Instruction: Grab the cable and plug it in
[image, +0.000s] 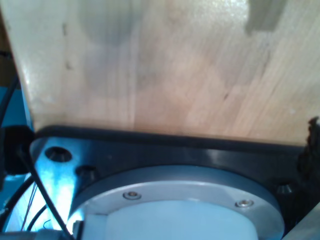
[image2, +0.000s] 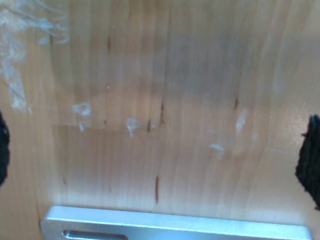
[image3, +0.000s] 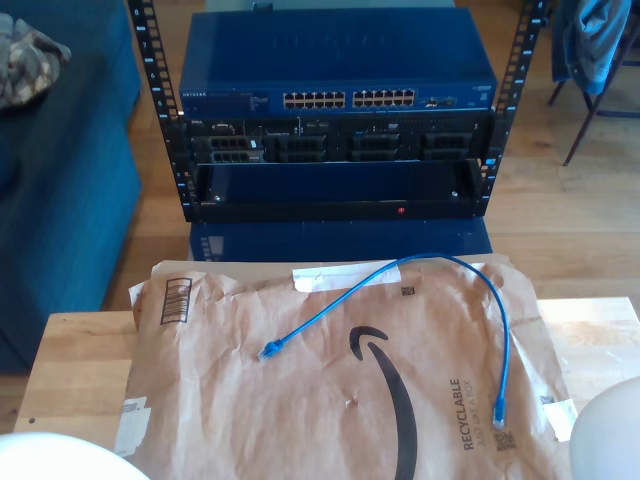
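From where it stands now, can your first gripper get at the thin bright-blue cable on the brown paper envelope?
Probably yes. The thin bright-blue cable lies loose and uncovered on top of the brown paper envelope, both plugs free. I cannot tell how my first gripper stands; its wrist view shows bare wooden tabletop.

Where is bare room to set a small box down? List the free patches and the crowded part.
Free: the brown paper mailer inside the thin bright-blue cable arc, around its printed black arrow, and the bare wooden table strip at the exterior view's left. Crowded: the mailer's far edge, where the cable loops, and beside each plug.
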